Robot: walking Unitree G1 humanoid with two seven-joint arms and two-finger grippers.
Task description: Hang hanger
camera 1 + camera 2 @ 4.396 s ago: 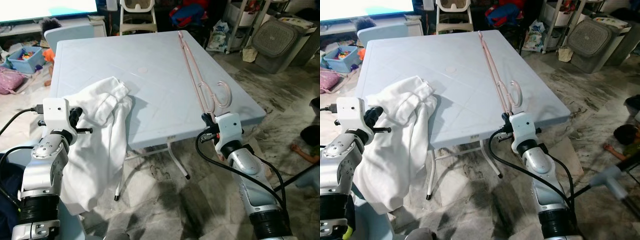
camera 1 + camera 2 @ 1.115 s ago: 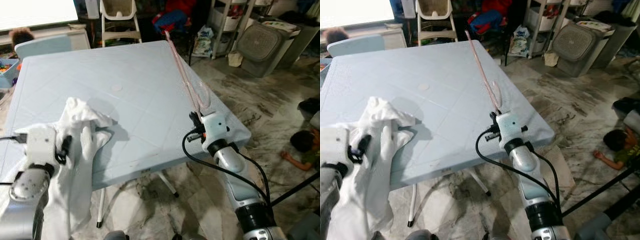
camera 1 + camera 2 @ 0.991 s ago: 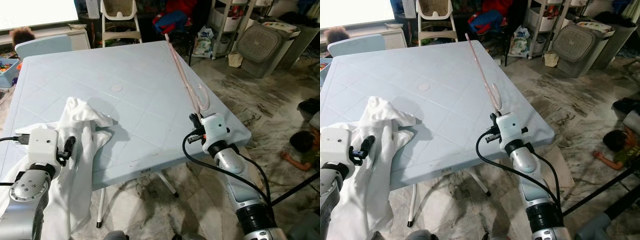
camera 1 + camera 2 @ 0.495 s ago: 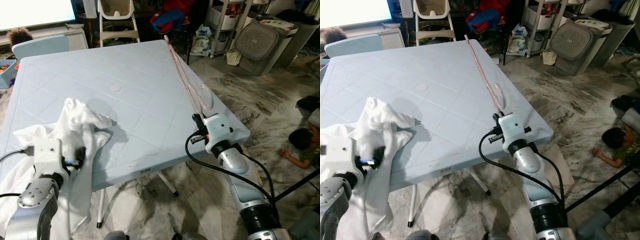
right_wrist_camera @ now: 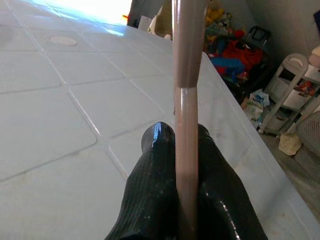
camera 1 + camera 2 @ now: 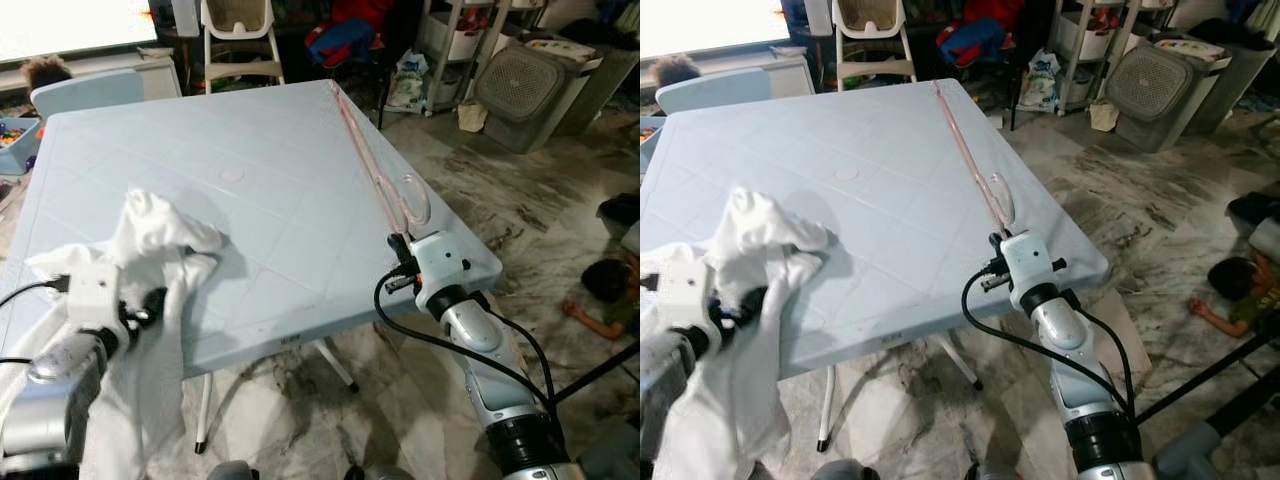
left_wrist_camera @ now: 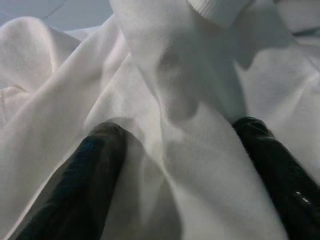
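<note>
A long pink hanger (image 6: 372,160) runs along the right edge of the light blue table (image 6: 260,130), hook end toward me. My right gripper (image 6: 400,247) is at the table's near right corner, shut on the hanger near its hook. In the right wrist view the pink bar (image 5: 187,100) rises from between the closed black fingers (image 5: 157,137). A white garment (image 6: 150,235) lies bunched on the near left of the table and hangs over its front edge. My left gripper (image 7: 182,150) is pushed into that cloth, its fingers (image 7: 95,170) wide apart with loose folds between them.
A person (image 6: 603,290) lies on the marble floor at the right. A grey laundry basket (image 6: 520,75) and shelves stand at the back right. A white high chair (image 6: 235,35) and a blue chair (image 6: 95,88) stand behind the table. Bare floor lies to my right front.
My left arm has dropped and moved left, deeper into the garment, which has shifted slightly. The right gripper has slid a little nearer and lower, still holding the hanger.
</note>
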